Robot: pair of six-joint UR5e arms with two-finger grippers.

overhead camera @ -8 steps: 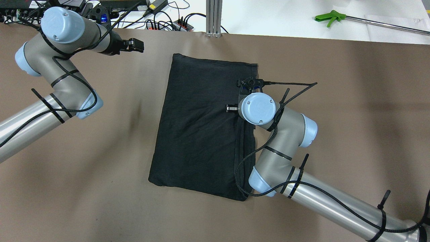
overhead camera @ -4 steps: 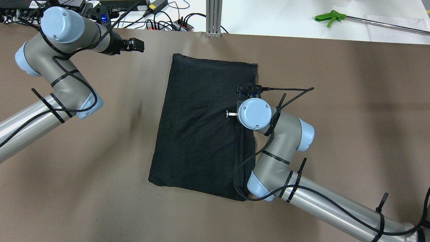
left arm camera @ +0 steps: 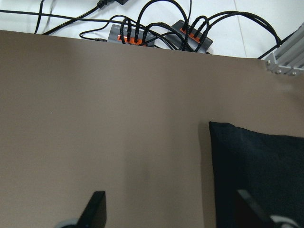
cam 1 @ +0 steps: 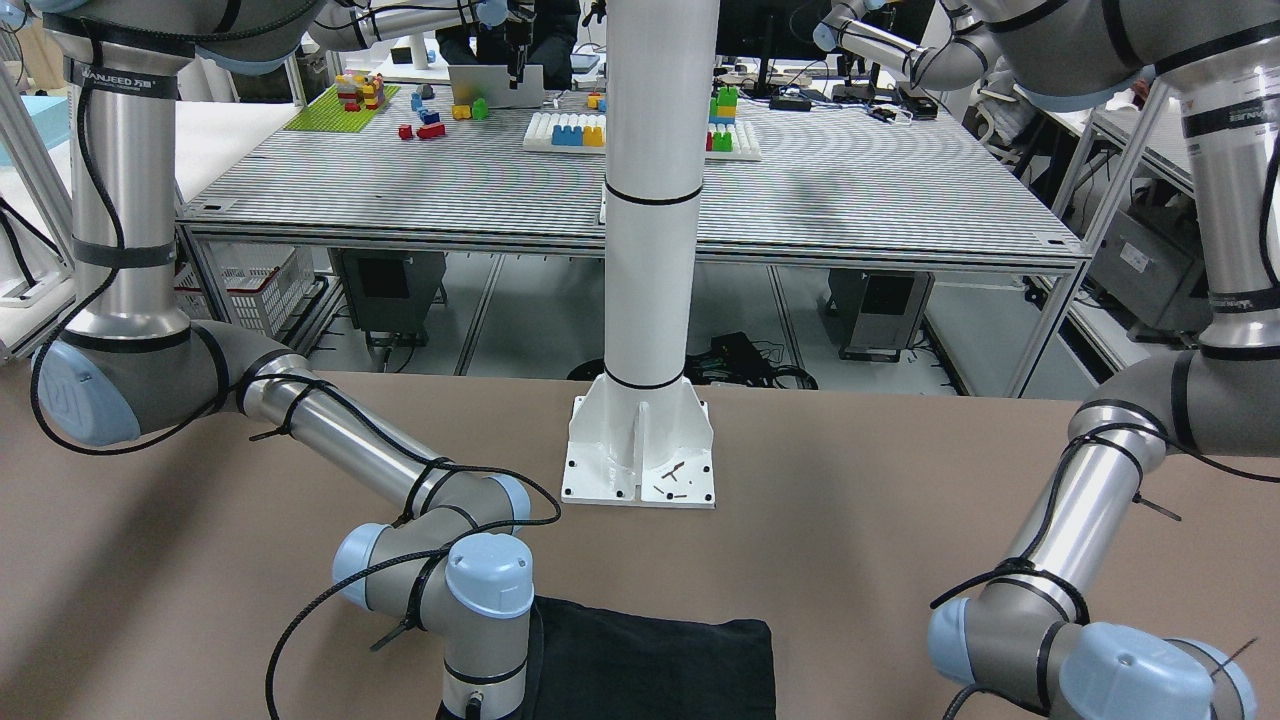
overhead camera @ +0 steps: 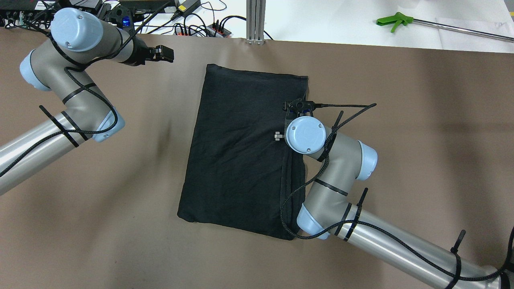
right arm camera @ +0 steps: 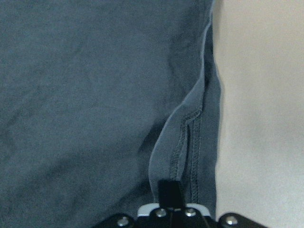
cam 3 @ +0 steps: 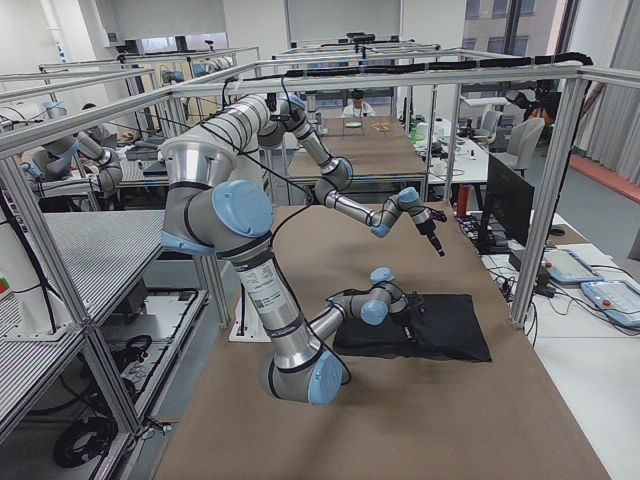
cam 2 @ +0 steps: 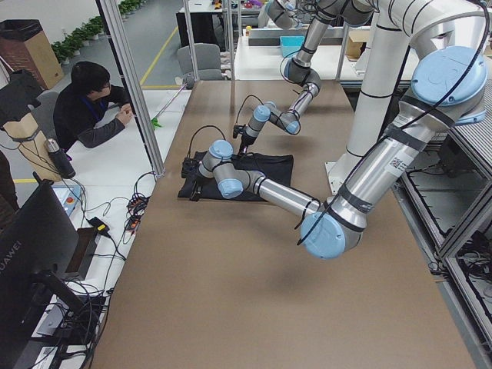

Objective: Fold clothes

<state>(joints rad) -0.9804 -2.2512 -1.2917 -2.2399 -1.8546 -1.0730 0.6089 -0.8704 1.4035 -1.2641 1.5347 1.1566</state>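
Right gripper (overhead camera: pixel 277 136) pinches narrow on the hemmed edge of the black garment (overhead camera: pixel 237 148); left gripper (left arm camera: pixel 173 211) hangs wide over the brown table (overhead camera: pixel 401 140) — power strips (left arm camera: pixel 161 37) and a green grabber (overhead camera: pixel 391 20) lie beyond. Garment: matte folded rectangle mid-table, lightly creased.

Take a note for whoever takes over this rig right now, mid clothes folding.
Left gripper: open, empty, above bare table beside the clothes' far left corner.
Right gripper: shut, apparently pinching the clothes' upper layer at its right edge.
Done: clothes lie as a layered rectangle.
Left: probably fold it smaller, then release.
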